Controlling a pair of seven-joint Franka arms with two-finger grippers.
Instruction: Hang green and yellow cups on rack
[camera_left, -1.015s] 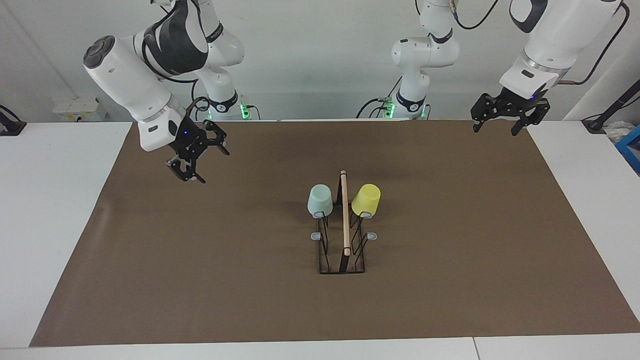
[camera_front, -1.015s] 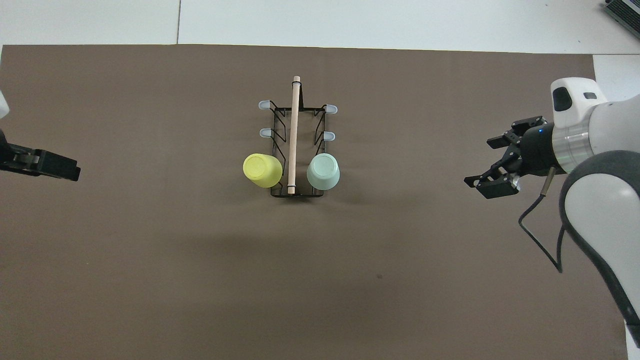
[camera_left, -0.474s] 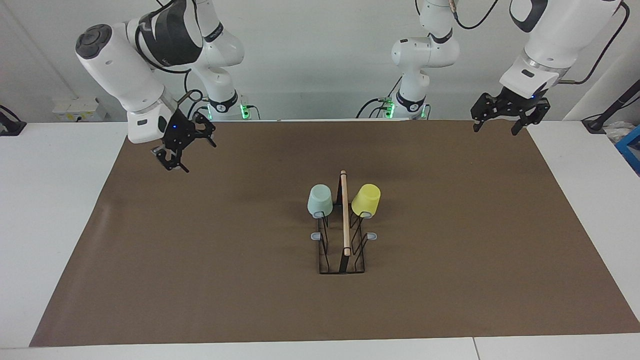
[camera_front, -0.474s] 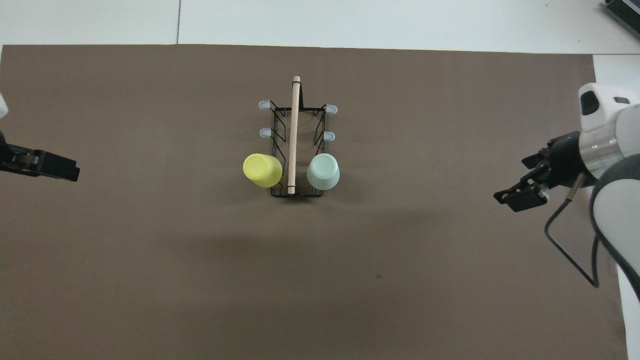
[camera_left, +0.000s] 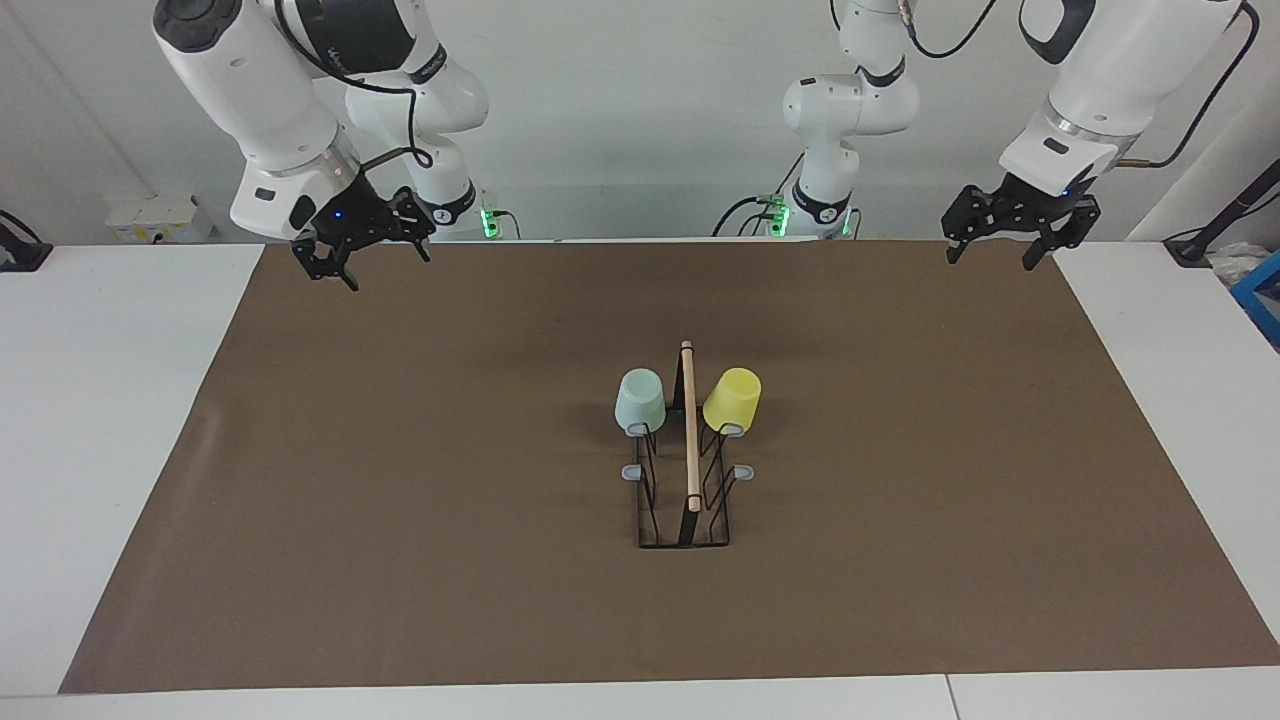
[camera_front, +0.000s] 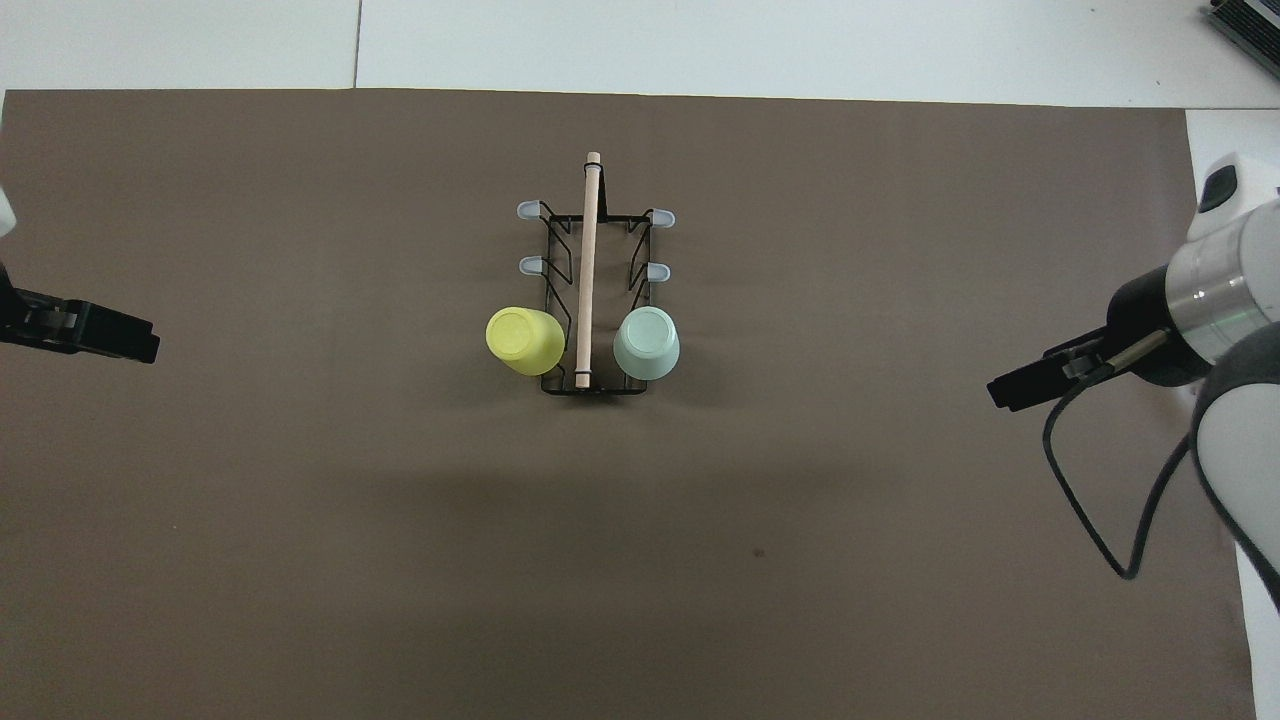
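Observation:
The black wire rack (camera_left: 687, 500) (camera_front: 592, 300) with its wooden rod stands in the middle of the brown mat. The green cup (camera_left: 640, 400) (camera_front: 646, 343) hangs upside down on a prong at the rack's end nearest the robots, on the right arm's side. The yellow cup (camera_left: 732, 400) (camera_front: 524, 340) hangs likewise on the left arm's side. My right gripper (camera_left: 375, 265) (camera_front: 1035, 380) is open and holds nothing, raised over the mat's corner near its base. My left gripper (camera_left: 990, 260) (camera_front: 90, 335) waits open over the mat's other corner near the robots.
Several grey-tipped prongs (camera_left: 632, 472) (camera_front: 656, 271) on the rack carry nothing. The brown mat (camera_left: 400, 520) covers most of the white table (camera_left: 100, 420). A cable loops from the right wrist (camera_front: 1100, 520).
My right gripper has risen and drawn back from the mat toward its own base and the right arm's end. The left arm, the cups and the rack have not moved.

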